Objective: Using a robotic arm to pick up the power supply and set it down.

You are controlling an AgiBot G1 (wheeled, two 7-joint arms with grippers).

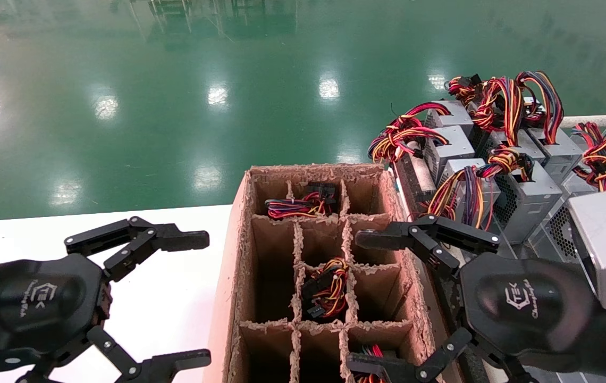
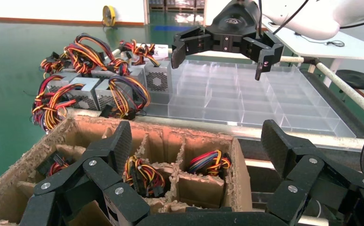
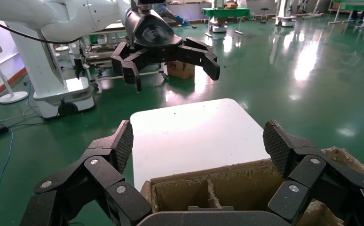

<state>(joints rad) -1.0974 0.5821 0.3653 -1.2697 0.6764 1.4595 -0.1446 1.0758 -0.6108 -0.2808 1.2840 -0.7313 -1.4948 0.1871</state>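
Observation:
Several grey power supplies (image 1: pixel 526 198) with red, yellow and purple wire bundles stand crowded at the back right, also seen in the left wrist view (image 2: pixel 95 92). More wire bundles (image 1: pixel 328 287) stick out of cells of the divided cardboard box (image 1: pixel 228 298). My right gripper (image 1: pixel 364 302) hangs open above the box's right side, nothing between its fingers. My left gripper (image 1: pixel 196 299) is open over the white table (image 1: pixel 165 319), left of the box, and holds nothing. Each wrist view shows the other gripper farther off, the right one (image 2: pixel 227 42) and the left one (image 3: pixel 166 52).
A clear divided tray (image 2: pixel 246 99) lies under and beside the power supplies, right of the box. The box's torn rim (image 3: pixel 227 172) and dividers stand high. Green floor surrounds the table. A white robot base (image 3: pixel 53 61) stands behind the left arm.

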